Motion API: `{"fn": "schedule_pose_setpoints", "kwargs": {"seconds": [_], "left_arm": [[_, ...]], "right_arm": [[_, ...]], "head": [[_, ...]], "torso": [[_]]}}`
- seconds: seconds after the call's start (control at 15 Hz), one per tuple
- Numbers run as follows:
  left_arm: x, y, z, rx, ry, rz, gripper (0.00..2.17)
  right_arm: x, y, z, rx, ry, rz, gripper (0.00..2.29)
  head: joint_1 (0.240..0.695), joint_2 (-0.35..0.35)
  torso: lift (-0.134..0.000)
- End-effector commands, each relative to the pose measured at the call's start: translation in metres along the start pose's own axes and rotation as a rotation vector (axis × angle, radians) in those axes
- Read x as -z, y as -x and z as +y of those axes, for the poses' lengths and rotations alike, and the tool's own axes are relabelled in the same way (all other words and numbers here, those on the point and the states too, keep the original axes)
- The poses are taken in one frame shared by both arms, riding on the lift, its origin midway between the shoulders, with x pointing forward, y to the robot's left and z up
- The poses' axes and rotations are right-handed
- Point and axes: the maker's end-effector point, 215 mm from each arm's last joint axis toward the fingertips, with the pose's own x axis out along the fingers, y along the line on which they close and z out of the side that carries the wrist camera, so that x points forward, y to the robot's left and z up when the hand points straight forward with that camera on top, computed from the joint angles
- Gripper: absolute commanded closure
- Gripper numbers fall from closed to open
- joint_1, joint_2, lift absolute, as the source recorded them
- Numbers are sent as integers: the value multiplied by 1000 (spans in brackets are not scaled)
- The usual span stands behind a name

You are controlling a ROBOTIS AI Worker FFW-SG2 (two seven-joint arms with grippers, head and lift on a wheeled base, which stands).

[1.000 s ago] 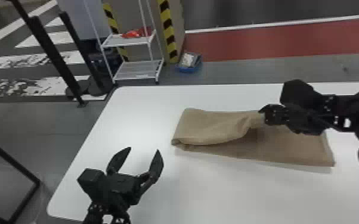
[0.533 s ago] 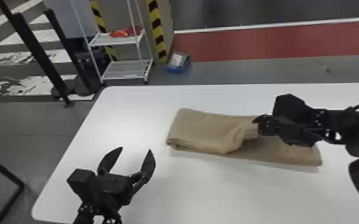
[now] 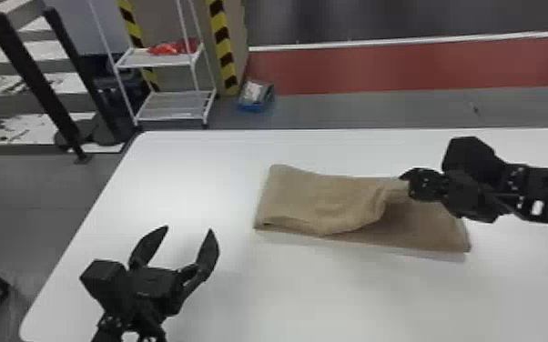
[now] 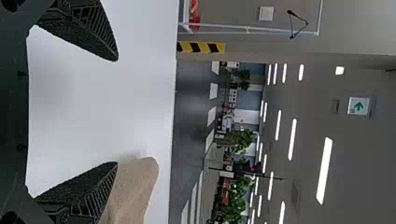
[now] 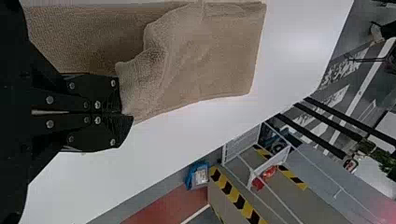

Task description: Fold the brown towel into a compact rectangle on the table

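The right gripper (image 3: 406,178) has its fingers drawn together on the towel (image 3: 314,200), holding the upper layer by its loose edge, close to the towel's far side. From those fingertips the doubled part runs off to the gripper's left, lying flat on the table (image 3: 286,291) and ending in a folded edge at its far left. The upper layer's loose edge curves from the fingertips toward the robot and back to the left, with a soft wave and creases, raised a little over the layer below. The lower layer lies exposed on the near side of the gripper and passes beneath it, out to its right. In the right wrist view, the right gripper (image 5: 123,114) has its two fingers side by side, the bunched edge of the cloth against their tips.

The left gripper (image 3: 189,228) has its fingers spread wide, with nothing between them. It is above the table, to the left of the towel and nearer the robot, well apart from the cloth. The towel's folded end is ahead of it and to its right.

On the floor past the table, a white rack (image 3: 173,113) stands ahead of the left gripper, with a blue bin (image 3: 254,108) near it.
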Motion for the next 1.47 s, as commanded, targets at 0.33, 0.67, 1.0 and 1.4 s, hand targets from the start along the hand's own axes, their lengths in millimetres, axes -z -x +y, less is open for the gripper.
{"fn": "schedule_pose_setpoints", "kwargs": {"seconds": [0.33, 0.67, 1.0, 1.4], "left_arm": [[4, 2, -2, 2, 2, 10, 87], [2, 0, -6, 9, -1, 5, 87], [3, 1, -6, 9, -2, 10, 87], [4, -1, -7, 12, 1, 11, 87]], "right_arm": [[17, 42, -39, 71, -36, -12, 1409], [38, 32, -17, 39, -37, 29, 1409], [57, 40, -26, 49, -69, 63, 1166], [92, 70, -44, 118, -197, 77, 33]], "head": [[695, 130], [695, 74], [695, 70], [695, 16]], "torso": [[-123], [-123], [-123], [-123]]}}
